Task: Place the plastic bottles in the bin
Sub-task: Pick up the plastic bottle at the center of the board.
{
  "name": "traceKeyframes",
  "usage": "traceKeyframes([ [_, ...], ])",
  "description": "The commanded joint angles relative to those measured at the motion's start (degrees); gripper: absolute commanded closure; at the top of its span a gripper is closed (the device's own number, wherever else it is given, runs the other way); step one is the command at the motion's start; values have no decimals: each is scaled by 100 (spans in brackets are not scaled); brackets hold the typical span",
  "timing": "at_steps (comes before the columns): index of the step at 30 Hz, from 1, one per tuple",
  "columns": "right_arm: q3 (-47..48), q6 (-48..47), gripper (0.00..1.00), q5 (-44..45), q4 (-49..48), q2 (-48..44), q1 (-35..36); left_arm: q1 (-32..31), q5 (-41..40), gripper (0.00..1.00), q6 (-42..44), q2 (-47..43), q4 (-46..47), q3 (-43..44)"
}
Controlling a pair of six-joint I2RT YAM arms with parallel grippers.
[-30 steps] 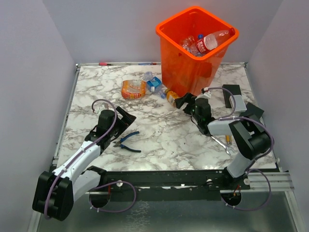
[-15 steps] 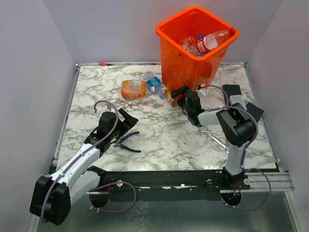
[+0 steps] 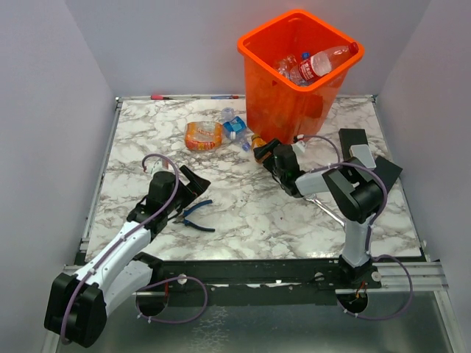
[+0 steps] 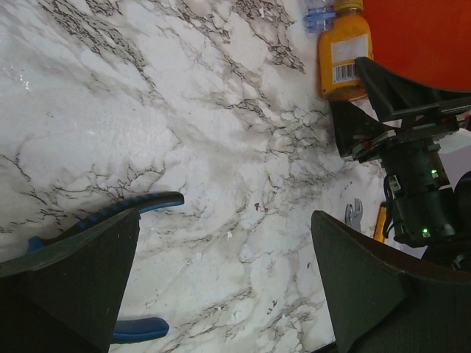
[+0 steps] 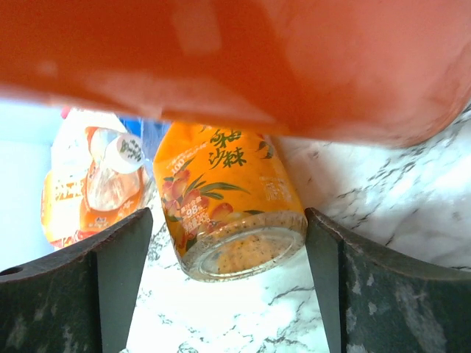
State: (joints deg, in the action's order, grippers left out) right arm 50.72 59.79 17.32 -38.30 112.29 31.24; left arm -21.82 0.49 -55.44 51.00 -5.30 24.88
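An orange juice bottle (image 3: 259, 147) (image 5: 221, 198) lies on its side at the foot of the orange bin (image 3: 298, 73) (image 5: 235, 59). My right gripper (image 3: 271, 153) (image 5: 228, 243) is open, one jaw on each side of the bottle's base. The right jaw is at the bottle's edge; a gap shows on the left. A crushed orange-labelled bottle (image 3: 203, 135) (image 5: 96, 176) and a blue-labelled one (image 3: 232, 125) lie to the left. The bin holds bottles, a red-labelled one (image 3: 324, 62) on top. My left gripper (image 3: 193, 184) (image 4: 224, 220) is open and empty over the marble.
Blue-handled pliers (image 3: 197, 216) (image 4: 110, 209) lie just beside my left gripper. A steel wrench (image 3: 335, 215) (image 4: 354, 213) lies under the right arm. The bin wall (image 4: 419, 37) stands directly behind the juice bottle. Grey walls enclose the table.
My right gripper has moved left and forward along the table to the juice bottle, and its jaws now stand on either side of it. The left arm shifted slightly.
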Motion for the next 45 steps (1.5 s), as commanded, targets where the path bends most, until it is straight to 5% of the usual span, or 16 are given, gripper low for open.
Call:
traceKeyframes([
  [1, -277, 175, 26, -25, 91, 143, 92, -28, -6, 1, 21, -157, 70, -110],
  [8, -667, 207, 52, -57, -162, -122, 99, -37, -5, 1, 5, -213, 70, -129],
  [17, -2226, 3, 62, -372, -422, -1560, 402, -37, 80, 1, 108, -90, 346, 54],
  [26, -3933, -825, 71, -1459, -977, -4284, 558, -89, 888, 1, -67, 295, 1185, 226],
  [34, -4363, -1053, 73, -1989, -591, -6898, 661, -515, 1465, 1, -499, -112, 3072, 81],
  [45, -4107, -980, 76, -2420, -1666, -6563, 803, -1854, 1465, 1, -81, 406, 4383, 509],
])
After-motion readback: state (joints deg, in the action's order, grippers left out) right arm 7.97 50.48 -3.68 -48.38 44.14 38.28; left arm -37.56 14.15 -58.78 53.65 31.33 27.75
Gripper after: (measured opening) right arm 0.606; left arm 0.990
